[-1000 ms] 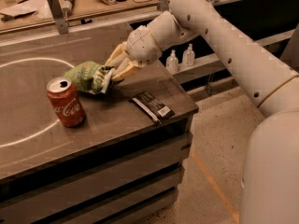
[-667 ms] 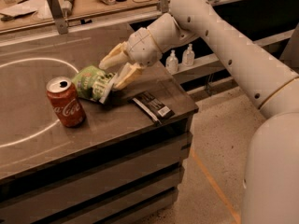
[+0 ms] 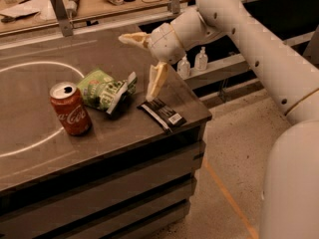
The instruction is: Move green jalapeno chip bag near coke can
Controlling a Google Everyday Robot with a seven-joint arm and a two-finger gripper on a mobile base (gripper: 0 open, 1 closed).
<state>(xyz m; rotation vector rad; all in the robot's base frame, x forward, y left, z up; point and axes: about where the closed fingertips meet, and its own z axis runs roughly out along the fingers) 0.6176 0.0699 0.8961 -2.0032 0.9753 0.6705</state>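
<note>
The green jalapeno chip bag [image 3: 103, 90] lies on the dark table top, just right of the coke can [image 3: 70, 108], which stands upright with its silver top showing. The two are close, with a small gap or light touch between them. My gripper [image 3: 137, 64] is open and empty, raised above and to the right of the bag. One finger [image 3: 155, 80] points down over the table, the other [image 3: 130, 39] sticks out to the upper left.
A flat black wrapper with a white label [image 3: 162, 114] lies near the table's right front corner. A white circle line [image 3: 45, 68] is drawn on the table top [image 3: 124, 133]. A shelf with small bottles [image 3: 201, 59] is behind the arm. A workbench with clutter stands at the back.
The gripper let go of the chip bag and moved to the right. The bag now rests on the table beside the can.
</note>
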